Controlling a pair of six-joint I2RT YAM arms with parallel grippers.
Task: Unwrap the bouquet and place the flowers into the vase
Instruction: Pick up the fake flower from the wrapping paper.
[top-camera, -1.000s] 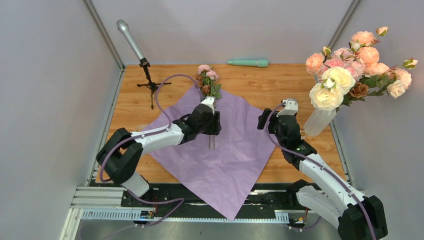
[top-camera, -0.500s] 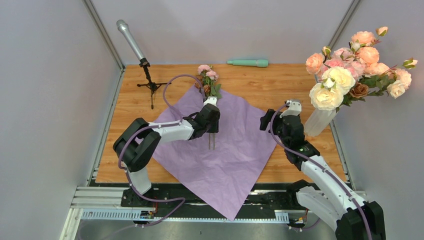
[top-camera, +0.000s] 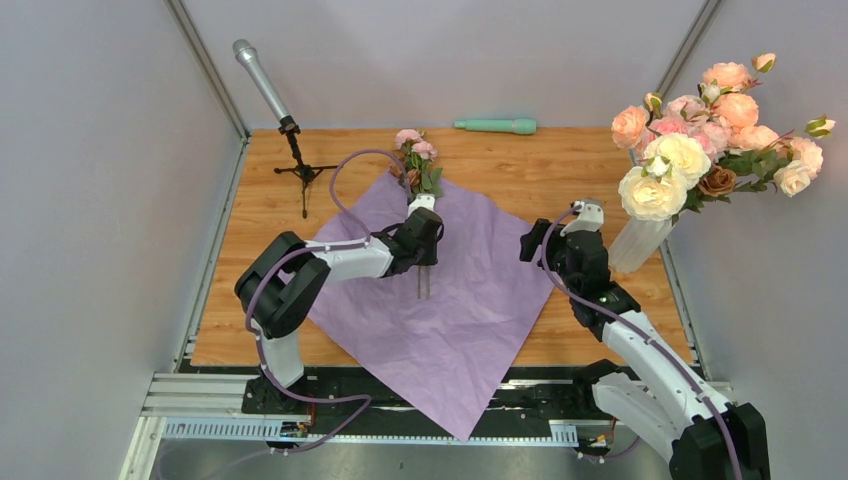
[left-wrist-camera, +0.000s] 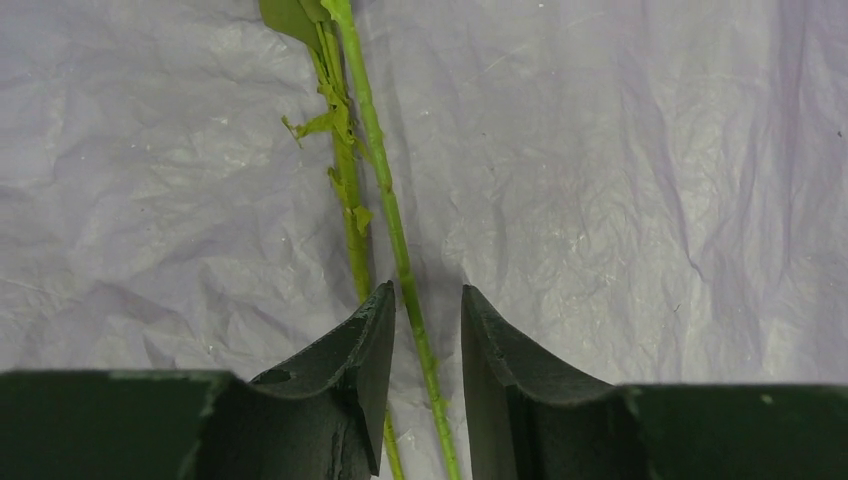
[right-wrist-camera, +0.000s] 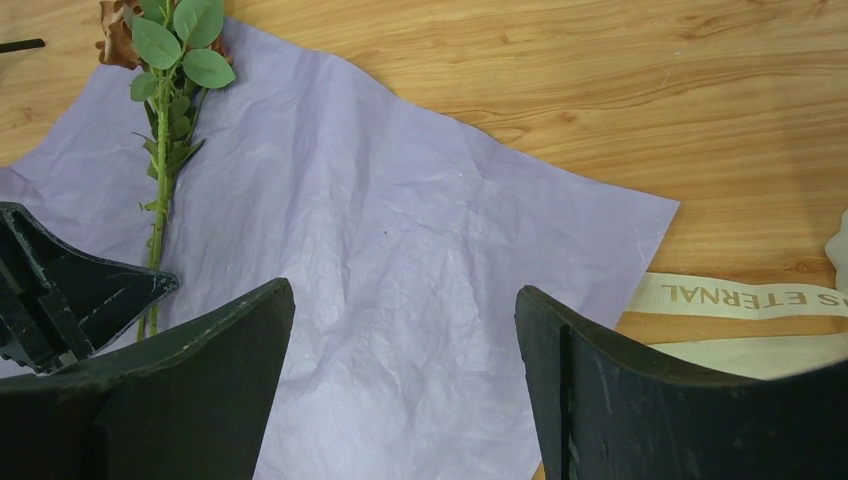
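- The wooden desk (top-camera: 560, 170) carries everything. The wrapping is already off, so you are now picking up the flowers.
- The lilac paper (top-camera: 470, 300) lies spread flat across the middle of the desk. It is loose, so lift straight up and do not drag it along.
- The white ribbed vase (top-camera: 637, 243) stands at the right edge of the desk, well apart from the flowers. Large peach roses (top-camera: 700, 130) already crowd its mouth, so plan to slip the stems in beside them.
- The flowers (top-camera: 418, 160) lie on the paper. Their heads are at its far corner and their stems point toward you.
- Your right pincer (right-wrist-camera: 402, 290) hangs wide open over the paper's right side and holds nothing. Keep it clear until the handover or the insertion.
- Your left pincer (left-wrist-camera: 428, 300) is low over the stems and partly closed. A visible gap remains and nothing is clamped yet.
- The cream ribbon (right-wrist-camera: 740, 297) lies on the desk just off the paper's right corner. Steer around it.
- Of the thin green stems (left-wrist-camera: 385, 190), one runs between the jaws and another slips under the left finger. Centre the pincer so both are gathered, then close firmly.
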